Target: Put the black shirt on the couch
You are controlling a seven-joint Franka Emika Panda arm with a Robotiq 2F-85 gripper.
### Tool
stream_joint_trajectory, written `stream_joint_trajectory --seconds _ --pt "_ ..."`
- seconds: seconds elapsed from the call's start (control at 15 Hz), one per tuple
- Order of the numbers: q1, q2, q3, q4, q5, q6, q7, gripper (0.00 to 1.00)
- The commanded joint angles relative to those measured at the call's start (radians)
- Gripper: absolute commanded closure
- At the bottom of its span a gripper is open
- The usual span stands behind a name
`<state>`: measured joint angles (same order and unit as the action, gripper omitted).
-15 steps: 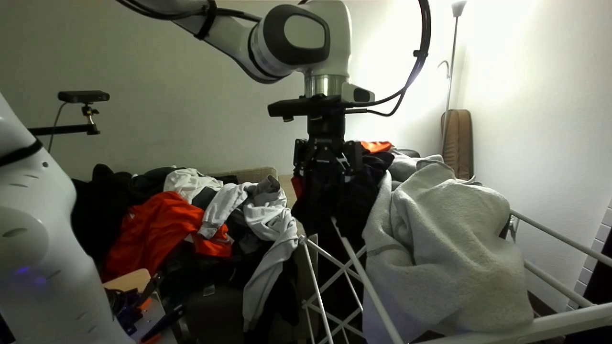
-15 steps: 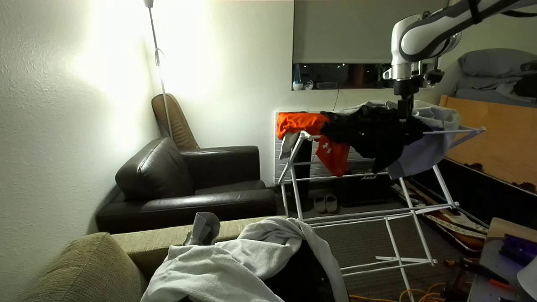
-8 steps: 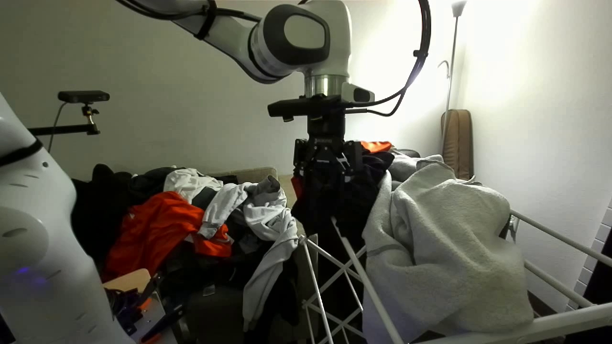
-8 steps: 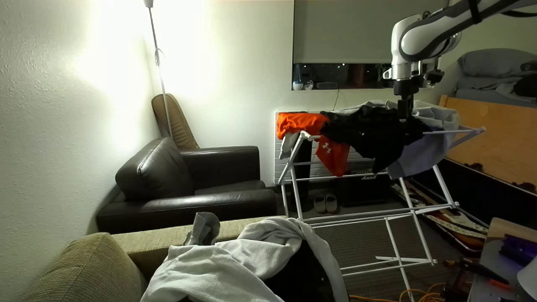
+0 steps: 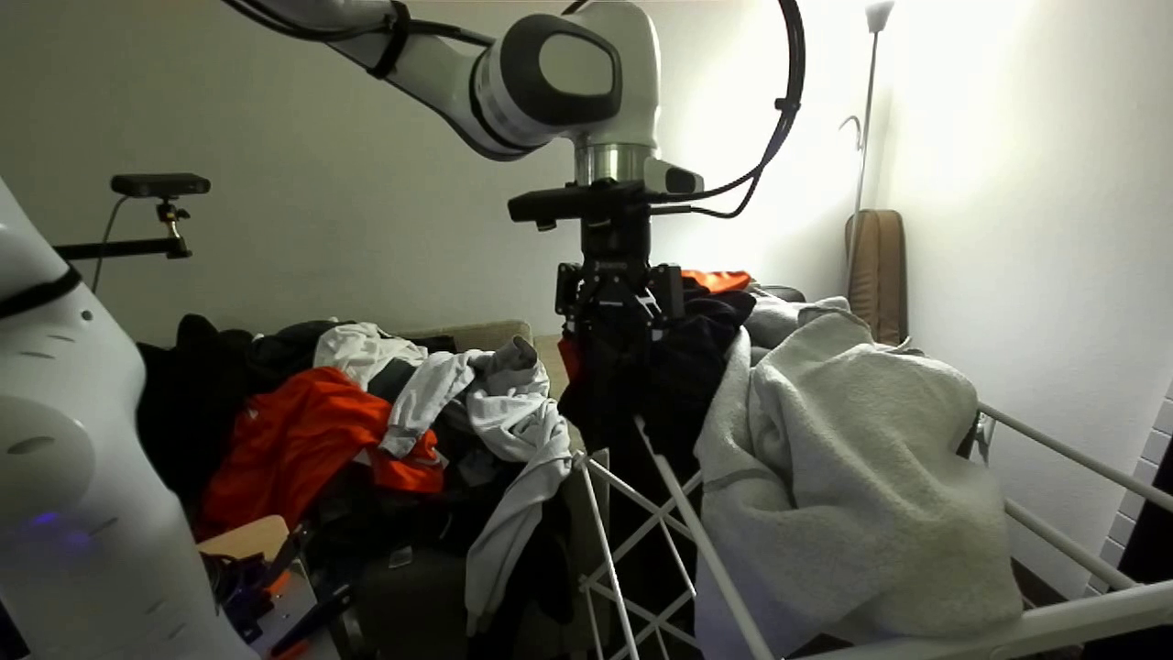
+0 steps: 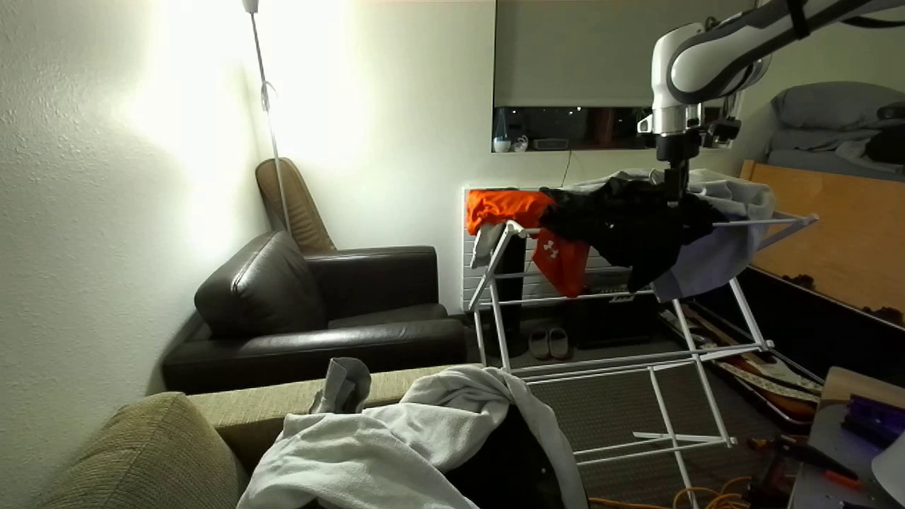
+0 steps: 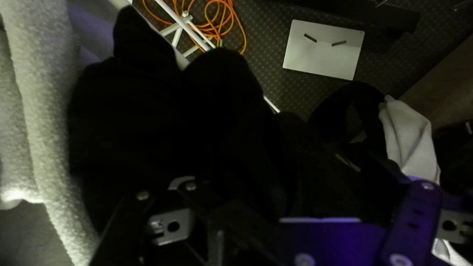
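The black shirt (image 6: 622,230) hangs limp over the white drying rack, beside a pale grey-white sheet. In both exterior views my gripper (image 5: 612,344) points straight down at the shirt, its fingers (image 6: 675,187) overlapping the cloth. Whether they touch it I cannot tell, dark on dark. From the wrist view, the black shirt (image 7: 155,122) fills the middle, and the jaws stand wide apart at the bottom with no visible pinch on the cloth. The olive fabric couch (image 6: 134,452) is largely covered by piled clothes; its back (image 5: 472,335) shows behind the heap.
Bars of the rack (image 5: 706,545) run under the shirt. The sheet (image 5: 852,477) and a red-orange garment (image 6: 505,206) hang alongside. An orange garment (image 5: 302,431) lies in the clothes heap. A dark leather armchair (image 6: 382,350) and a lamp pole (image 6: 272,134) stand beyond.
Over the last half second my gripper has shifted slightly left in both exterior views, still above the shirt. The black shirt and the rack look unmoved.
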<state>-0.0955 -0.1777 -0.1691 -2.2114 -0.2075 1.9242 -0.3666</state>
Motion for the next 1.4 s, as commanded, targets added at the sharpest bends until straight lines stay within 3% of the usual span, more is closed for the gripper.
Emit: stream_joint_trajectory --seconds 0.0,1.33 --pt "0.018 -0.009 0.037 -0.007 0.005 0.007 0.026 0.0" --pt "0.161 0.043 0.218 0.032 0.07 0.034 0.268 0.0"
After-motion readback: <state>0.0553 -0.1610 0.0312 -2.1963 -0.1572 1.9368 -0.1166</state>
